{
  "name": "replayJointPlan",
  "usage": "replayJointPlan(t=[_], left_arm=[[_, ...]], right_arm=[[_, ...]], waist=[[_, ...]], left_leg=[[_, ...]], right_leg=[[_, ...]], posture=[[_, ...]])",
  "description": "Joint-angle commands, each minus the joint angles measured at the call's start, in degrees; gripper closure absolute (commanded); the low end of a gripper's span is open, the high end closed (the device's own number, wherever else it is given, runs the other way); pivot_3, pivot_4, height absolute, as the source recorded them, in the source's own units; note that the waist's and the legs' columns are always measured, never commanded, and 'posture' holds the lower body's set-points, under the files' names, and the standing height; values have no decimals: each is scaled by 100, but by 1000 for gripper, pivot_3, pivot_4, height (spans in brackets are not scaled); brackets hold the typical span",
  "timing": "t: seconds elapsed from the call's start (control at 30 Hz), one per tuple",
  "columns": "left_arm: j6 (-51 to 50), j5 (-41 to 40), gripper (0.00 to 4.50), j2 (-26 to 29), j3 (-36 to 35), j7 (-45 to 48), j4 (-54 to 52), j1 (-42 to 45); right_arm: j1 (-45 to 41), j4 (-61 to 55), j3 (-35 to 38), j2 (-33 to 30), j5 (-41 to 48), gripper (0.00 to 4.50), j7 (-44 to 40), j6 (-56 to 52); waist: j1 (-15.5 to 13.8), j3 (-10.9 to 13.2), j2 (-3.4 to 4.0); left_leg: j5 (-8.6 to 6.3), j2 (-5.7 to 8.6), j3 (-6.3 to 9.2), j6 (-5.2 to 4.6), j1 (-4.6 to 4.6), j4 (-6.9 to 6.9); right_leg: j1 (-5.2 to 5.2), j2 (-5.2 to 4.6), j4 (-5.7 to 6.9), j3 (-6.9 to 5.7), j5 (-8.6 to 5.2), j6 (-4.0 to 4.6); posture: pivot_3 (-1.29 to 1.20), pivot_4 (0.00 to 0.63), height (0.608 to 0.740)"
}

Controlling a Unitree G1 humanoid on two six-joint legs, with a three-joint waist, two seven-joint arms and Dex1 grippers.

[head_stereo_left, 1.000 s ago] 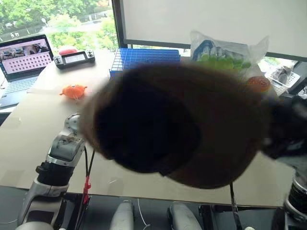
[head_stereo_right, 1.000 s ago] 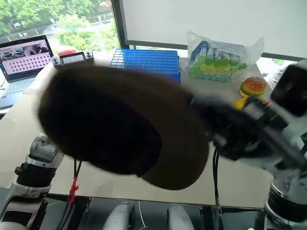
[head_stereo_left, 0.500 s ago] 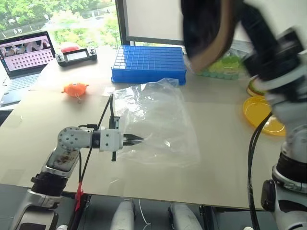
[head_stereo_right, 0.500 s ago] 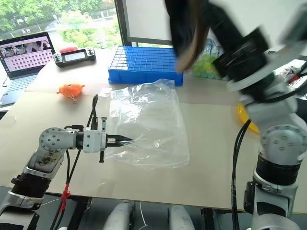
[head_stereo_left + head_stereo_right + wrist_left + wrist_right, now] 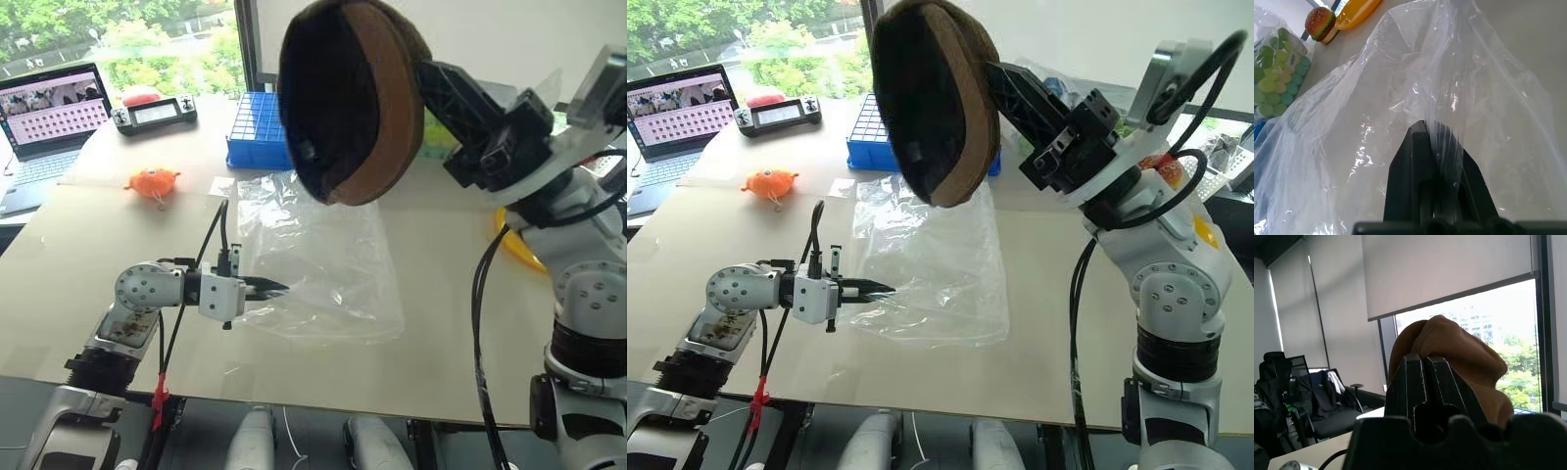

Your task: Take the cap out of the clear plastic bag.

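Observation:
The brown cap hangs high above the table, clear of the bag, with its dark inside turned toward me. My right gripper is shut on the cap's rim, and in the right wrist view the cap bulges over the closed fingers. The clear plastic bag lies flat and crinkled on the beige table below the cap. Low over the table, my left gripper is shut on the bag's near left edge. The left wrist view shows the bag pinched at the fingertips.
A blue tray stands behind the bag, with an orange toy, a laptop and a controller at the far left. On the right are a yellow plate, a burger toy and a bag of green items.
The cap has gone from a blur close to my eyes to the upper right, then swung left with its opening toward me. The left gripper keeps its pinch on the bag.

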State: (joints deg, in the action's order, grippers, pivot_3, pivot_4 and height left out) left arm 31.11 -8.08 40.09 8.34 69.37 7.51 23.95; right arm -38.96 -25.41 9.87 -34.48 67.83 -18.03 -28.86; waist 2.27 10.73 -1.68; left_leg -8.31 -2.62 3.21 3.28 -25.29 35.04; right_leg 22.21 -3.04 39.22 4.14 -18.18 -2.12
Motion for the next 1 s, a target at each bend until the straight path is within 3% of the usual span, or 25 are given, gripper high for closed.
replayJointPlan(t=[0.03, 0.13, 0.2, 0.23, 0.27, 0.3, 0.33, 0.37, 0.4, 0.5, 0.7, 1.0], left_arm=[[98, -60, 4500, 22, 4, -20, -55, 84], [100, -62, 4500, 26, 9, -24, -53, 85], [739, 172, 4500, -271, 195, 46, 1093, 486], [838, 205, 3908, -353, 263, 81, 1383, 562], [911, 210, 3669, -404, 307, 114, 1574, 613], [927, 188, 3371, -418, 321, 139, 1629, 624], [991, 195, 2994, -427, 336, 155, 1712, 655], [1016, 192, 2726, -440, 347, 177, 1777, 681], [1043, 185, 2726, -450, 363, 196, 1841, 712], [1067, 178, 2726, -489, 391, 205, 1949, 788], [567, -80, 2726, -546, 328, 209, 1738, 691], [-1180, -753, 2726, -521, 42, 100, 769, 381]], right_arm=[[-130, -211, 249, 17, -12, 4493, -30, 23], [-132, -213, 257, 29, -22, 4493, -36, 11], [1148, 166, -3213, -1365, -3924, 4493, -812, 347], [1596, 491, -4424, -1717, -5232, 3808, -1038, 441], [1851, 721, -5102, -1884, -6008, 3580, -1168, 525], [1912, 852, -5237, -1854, -6222, 3287, -1196, 566], [1922, 915, -5221, -1784, -6390, 2964, -1239, 649], [1973, 963, -5177, -1712, -6556, 2931, -1300, 725], [2015, 995, -5119, -1635, -6671, 2931, -1351, 775], [2133, 1030, -4933, -1429, -6934, 2931, -1516, 814], [2367, 1036, -4555, -1103, -7277, 2931, -1745, 818], [2747, 369, -3317, -269, -6356, 2931, -1945, 217]], waist=[[3, 0, 0], [6, 0, 0], [-35, -15, 25], [-82, -75, 17], [-111, -103, -21], [-146, -135, -81], [-98, -131, -69], [-4, -141, 0], [38, -146, 22], [18, -155, -16], [19, -159, -22], [31, -157, -24]], left_leg=[[0, 0, 0, 0, 0, 1], [0, 0, 0, 0, 0, 1], [0, 0, 0, 0, 0, 1], [0, 11, 1, 0, 8, 5], [-2, 11, -1, -3, 30, -2], [-10, 5, 0, -17, 67, -17], [-22, -14, 8, -32, 69, -4], [-29, -22, -4, -21, 57, 21], [-29, -12, -54, -21, 60, 20], [-23, -14, -34, -28, 133, 10], [-24, -31, -30, -26, 188, -12], [-24, -35, -24, -26, 184, -18]], right_leg=[[0, 0, 1, 0, 0, 0], [0, 0, 2, 0, 0, 0], [0, 0, 2, 0, 0, 0], [-5, -6, 3, -5, -2, -4], [1, -4, -12, -9, -9, -6], [-20, 2, -23, -17, -24, -2], [-38, 25, -26, -21, -37, 3], [-62, 26, -22, -2, -27, 14], [-53, 10, -27, 51, -8, -8], [-128, 24, -32, 43, -31, -51], [-185, 38, -51, 42, -32, -43], [-183, 43, -50, 42, -31, -42]], posture=[[0, 150, 729], [0, 150, 729], [0, 150, 729], [0, 150, 729], [0, 150, 729], [0, 150, 729], [0, 150, 729], [0, 150, 729], [0, 150, 729], [0, 150, 729], [0, 150, 729], [0, 150, 729]])
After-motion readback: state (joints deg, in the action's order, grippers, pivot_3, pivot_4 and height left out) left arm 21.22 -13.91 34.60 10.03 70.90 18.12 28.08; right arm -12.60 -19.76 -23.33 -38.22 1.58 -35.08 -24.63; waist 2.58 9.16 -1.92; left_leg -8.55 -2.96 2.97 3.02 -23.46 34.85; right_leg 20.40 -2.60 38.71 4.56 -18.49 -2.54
